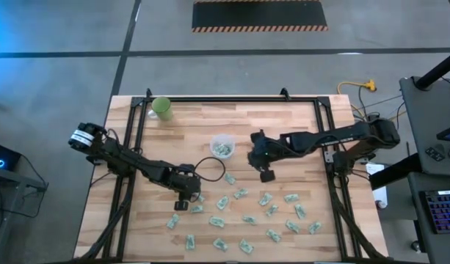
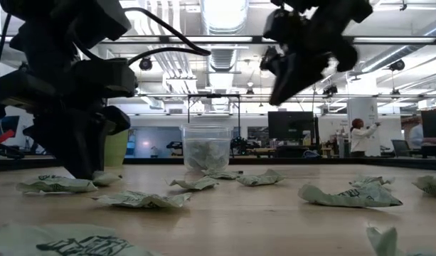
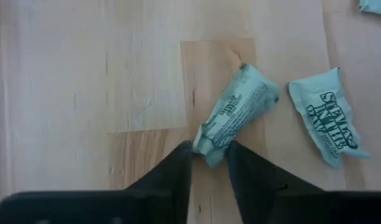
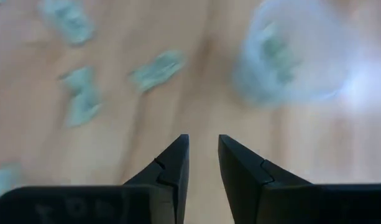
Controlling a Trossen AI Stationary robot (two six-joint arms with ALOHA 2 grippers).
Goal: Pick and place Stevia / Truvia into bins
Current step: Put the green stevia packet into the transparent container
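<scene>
Stevia packets (image 1: 255,218), small flat pale green and white paper rectangles, lie scattered over the near half of the light wooden tabletop (image 1: 298,125), and a few more sit inside the small round clear plastic cup (image 1: 222,147) near the tabletop's middle. On my left wrist view, the left pincer (image 3: 209,155) is down at the wood with its two dark fingers closing on the end of one crumpled packet (image 3: 235,114); another packet (image 3: 327,114) lies flat just beside it, apart from the fingers. From above, that left pincer (image 1: 185,196) sits at the left edge of the scatter, nearer to me than the cup. The right pincer (image 1: 266,172) hangs above the tabletop just to the right of the cup, and on its wrist view (image 4: 203,152) I see its fingers a narrow gap apart with nothing between them, the cup blurred ahead. An opaque light-green cup (image 1: 163,108) stands well apart at the far left corner.
</scene>
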